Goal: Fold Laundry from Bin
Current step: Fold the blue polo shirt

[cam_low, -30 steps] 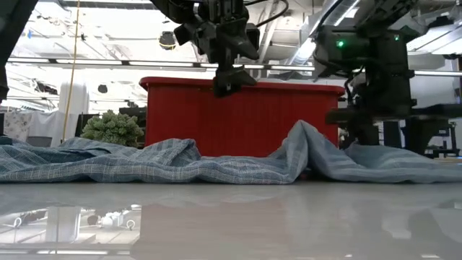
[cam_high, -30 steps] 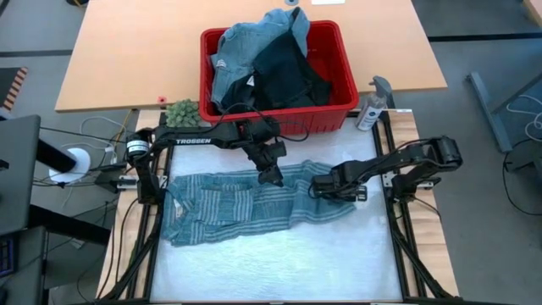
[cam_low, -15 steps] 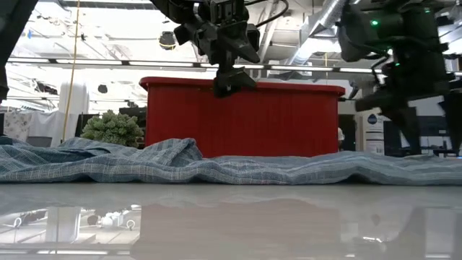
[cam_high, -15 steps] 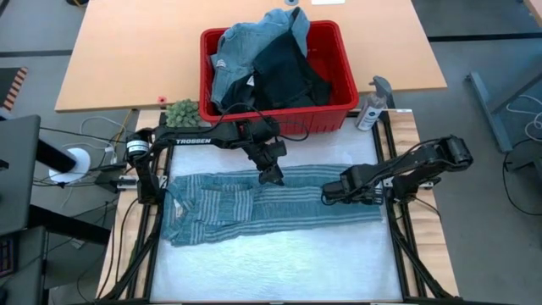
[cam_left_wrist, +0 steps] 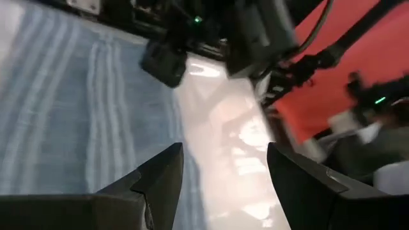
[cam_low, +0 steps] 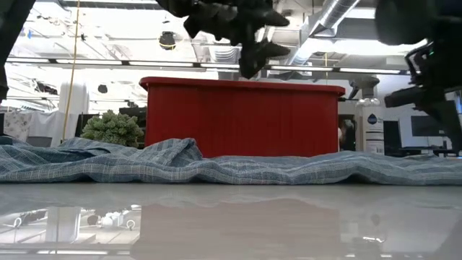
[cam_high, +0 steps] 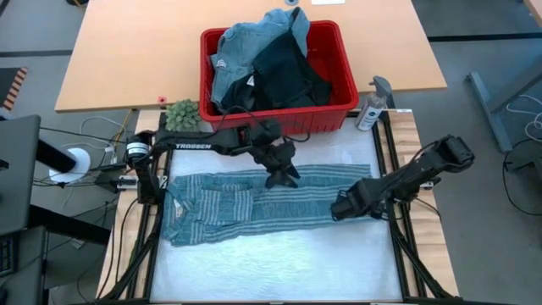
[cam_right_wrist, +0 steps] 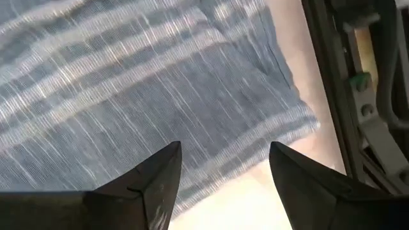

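Item one: the striped shirt [cam_high: 271,199] lies flat across the middle of your white surface [cam_high: 279,263], running from 9 o'clock to 3 o'clock, already folded lengthwise. Low ripples remain along its length in the low view; a raised fold shows left of centre.

Item two: the red bin [cam_high: 334,114] stands at 12 o'clock, just beyond the shirt. Inside it you have a light blue denim piece [cam_high: 246,42] and dark navy trousers [cam_high: 288,72] heaped above the rim, still to be drawn out.

Item three: your left tool [cam_high: 282,176] hangs over the shirt's far edge near centre, fingers spread, gripping nothing; its own camera shows striped cloth and bare surface between the two fingers.

Item four: your right tool [cam_high: 345,206] sits over the shirt's 3 o'clock end, fingers spread and empty, the hem corner visible beyond them.

Progress, judged: one garment out and flattened, none fully folded. Remaining: finish folding this shirt, then take out and fold each piece in the bin.
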